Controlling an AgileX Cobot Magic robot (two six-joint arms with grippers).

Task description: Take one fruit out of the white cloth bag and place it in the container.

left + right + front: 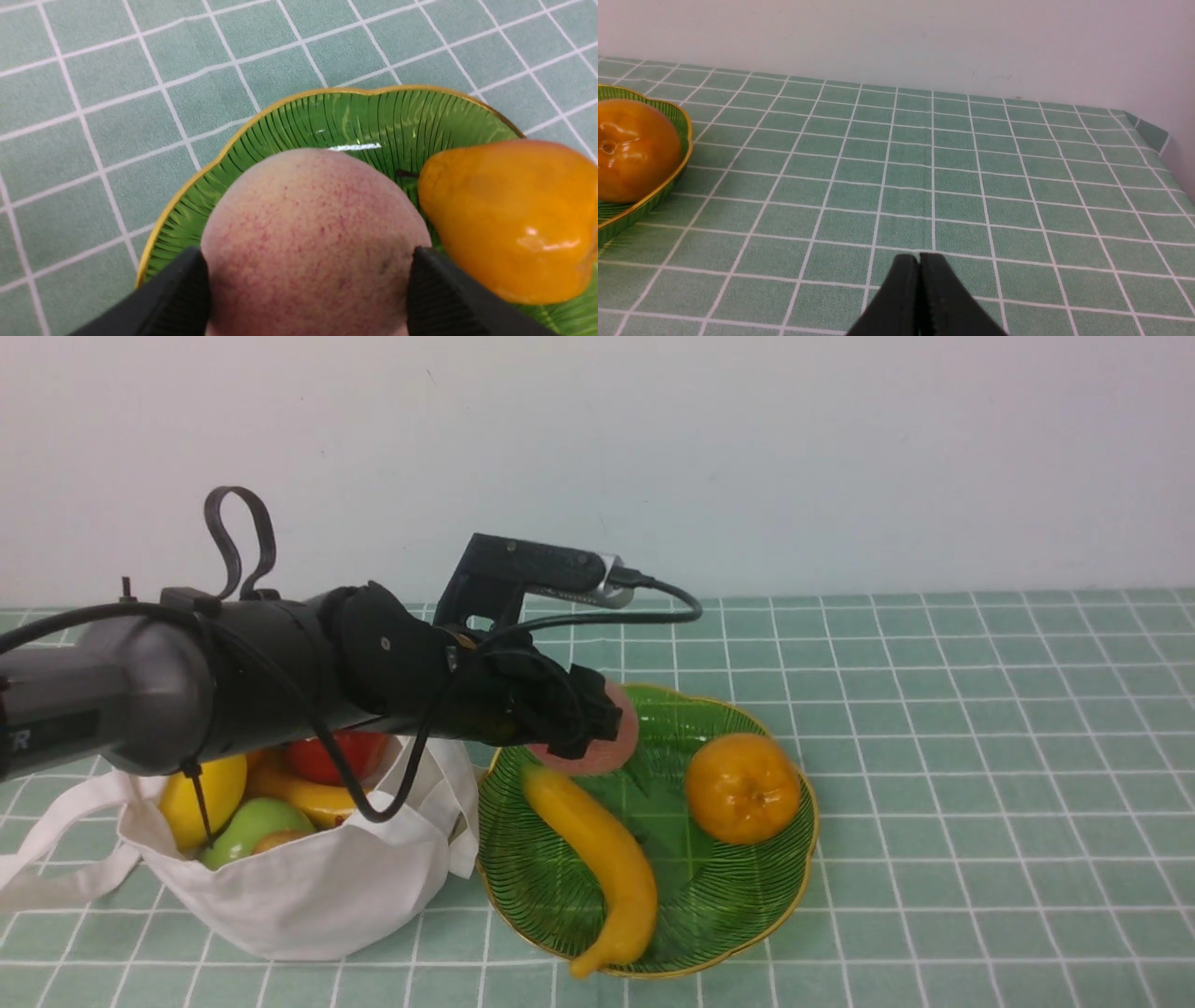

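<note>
1. Left of and below the left claw (310, 266): one white cloth bag (308, 915), slumped open. Inside, at least five fruits in sight – one red (336, 758), one green (261, 829), yellow and orange ones around them; full count impossible to tell.
2. In the left claw: one peach (313, 210), pinched between two fingers spread wide, one against each side. Out of the bag and over the far-left part of the plate (667, 807); whether touching the bottom, cannot tell.
3. Step in hand, by the look of it: placing. Next – settle the peach low, ease the fingers apart, then lift straight up without dragging it along.
4. Nearer the camera than that claw: one banana (616, 873), in the same single plate.
5. Right of that claw: one orange-yellow fruit (744, 789), also in the plate.
6. Farther right: right claw (919, 259), tips together, holding nothing.
</note>
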